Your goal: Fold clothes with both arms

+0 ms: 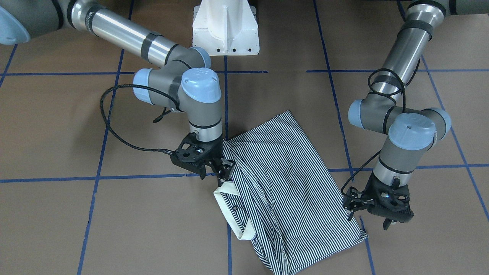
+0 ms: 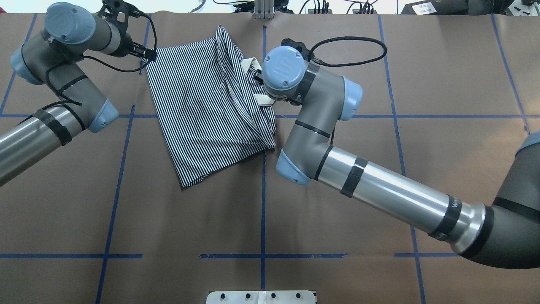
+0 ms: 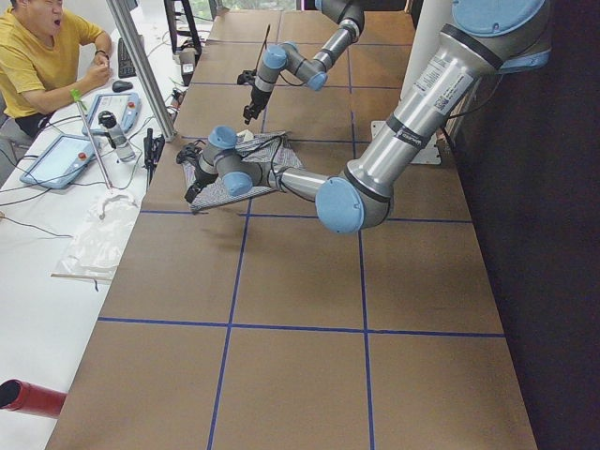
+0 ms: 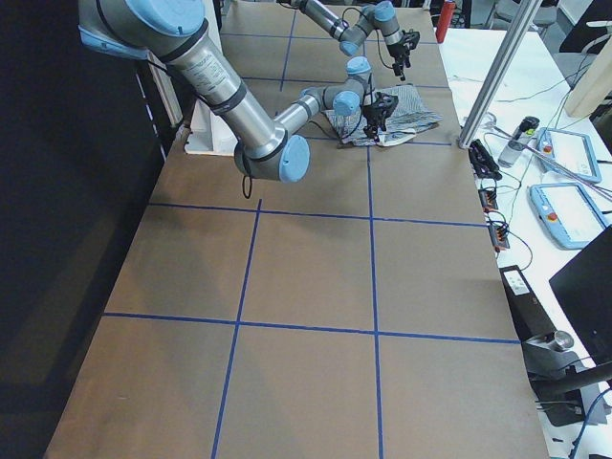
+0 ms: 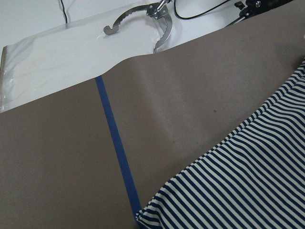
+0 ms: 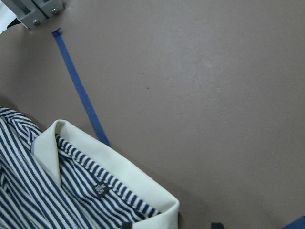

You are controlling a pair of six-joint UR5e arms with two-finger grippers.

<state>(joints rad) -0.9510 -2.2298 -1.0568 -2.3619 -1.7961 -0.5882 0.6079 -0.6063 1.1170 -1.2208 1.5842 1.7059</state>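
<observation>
Right end effector [image 1: 225, 172] part open above shirt [image 1: 290, 172], left end effector [image 1: 368, 222] spread

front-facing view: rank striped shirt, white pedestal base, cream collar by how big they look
1. striped shirt
2. white pedestal base, partly cut off by the frame's top edge
3. cream collar

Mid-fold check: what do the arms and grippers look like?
The left arm and right arm match: polished silver tubes, grey joints with light blue round caps, black tape bands, and a black cable looping at each wrist. The left gripper and right gripper are black skeletal frames with two thin fingers.
</observation>
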